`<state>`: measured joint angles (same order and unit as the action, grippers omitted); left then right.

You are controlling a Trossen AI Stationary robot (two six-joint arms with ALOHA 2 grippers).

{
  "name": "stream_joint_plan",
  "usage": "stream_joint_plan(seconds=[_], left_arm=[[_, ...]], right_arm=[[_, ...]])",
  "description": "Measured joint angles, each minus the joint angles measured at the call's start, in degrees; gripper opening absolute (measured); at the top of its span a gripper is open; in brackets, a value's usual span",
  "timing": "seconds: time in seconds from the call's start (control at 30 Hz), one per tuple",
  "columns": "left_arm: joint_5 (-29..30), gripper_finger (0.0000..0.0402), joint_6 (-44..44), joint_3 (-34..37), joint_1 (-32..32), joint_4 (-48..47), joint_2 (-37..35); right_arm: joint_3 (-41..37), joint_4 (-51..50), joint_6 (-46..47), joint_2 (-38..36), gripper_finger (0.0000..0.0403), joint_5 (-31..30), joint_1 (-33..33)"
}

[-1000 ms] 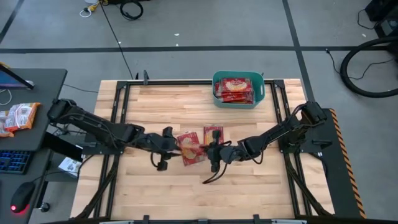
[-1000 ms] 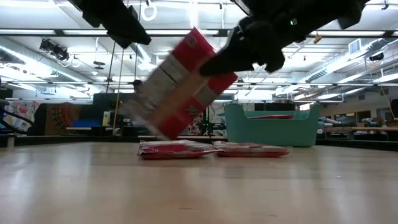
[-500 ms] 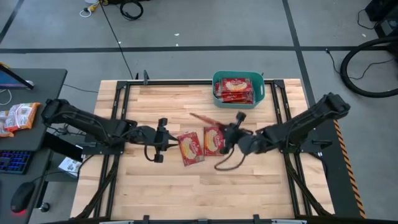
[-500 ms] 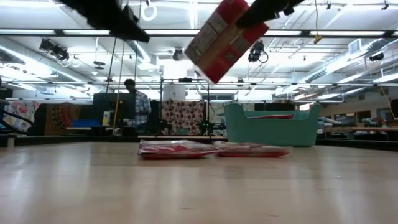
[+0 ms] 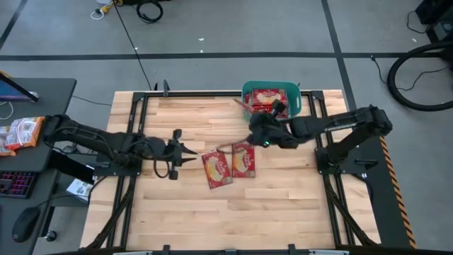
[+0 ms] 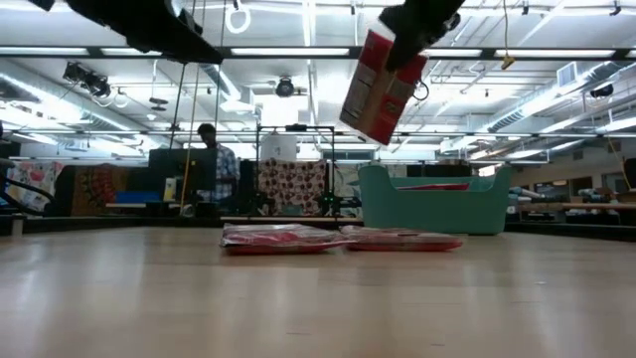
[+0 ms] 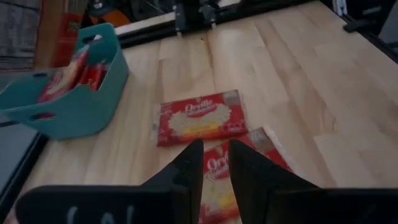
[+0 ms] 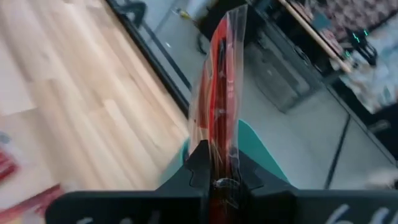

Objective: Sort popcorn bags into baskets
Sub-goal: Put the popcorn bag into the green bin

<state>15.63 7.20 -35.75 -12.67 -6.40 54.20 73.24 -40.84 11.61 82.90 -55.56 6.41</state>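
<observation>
My right gripper (image 5: 256, 126) is shut on one red popcorn bag (image 6: 381, 88), high over the table just left of the teal basket (image 5: 297, 100). From above, this bag (image 5: 243, 108) shows edge-on. Several red bags (image 5: 269, 98) lie inside the basket. Two more bags (image 5: 217, 168) (image 5: 243, 159) lie flat on the wood at mid-table. My left gripper (image 5: 191, 154) hovers left of them, narrowly open and touching nothing; its wrist view looks down on both bags (image 7: 200, 117) (image 7: 217, 180). My right gripper (image 8: 217, 163) pinches the popcorn bag's end edge (image 8: 217, 146) between its two fingers, coming from the table's right. The bag is lifted clear. It hangs tilted below the gripper (image 6: 409, 40) in the low view, its free end (image 6: 363, 124) lowest.
The basket (image 6: 437, 204) stands at the table's far edge, right of centre. Paler orange-and-white packets (image 5: 21, 131) lie on a side desk off the table's left. A person (image 6: 214, 164) stands in the room beyond. The near half of the table is bare wood (image 5: 233, 216).
My right gripper has carried the bag up from low over mid-table and toward the far edge, to beside the basket; the bag has turned edge-on to the high view. My left gripper has drawn back toward the table's left, away from the lying bags.
</observation>
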Motion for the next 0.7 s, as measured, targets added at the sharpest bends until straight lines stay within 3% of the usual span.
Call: stream_joint_plan(seconds=[0.27, 0.47, 0.7], left_arm=[[-0.40, 0.0079, -0.75, 4.81, 1.64, 0.14, -8.10], [-0.42, 0.0079, -3.52, 6.96, 1.58, 0.55, -12.48], [-0.42, 0.0079, -4.00, 8.14, 1.58, 0.24, -14.22]], right_arm=[[12.31, -19.76, 10.57, 10.03, 0.0024, 0.39, -8.83], [20.18, -36.33, 18.60, 16.35, 0.0024, 7.37, -17.40], [21.26, -38.64, 18.17, 20.12, 0.0025, 8.49, -25.03]])
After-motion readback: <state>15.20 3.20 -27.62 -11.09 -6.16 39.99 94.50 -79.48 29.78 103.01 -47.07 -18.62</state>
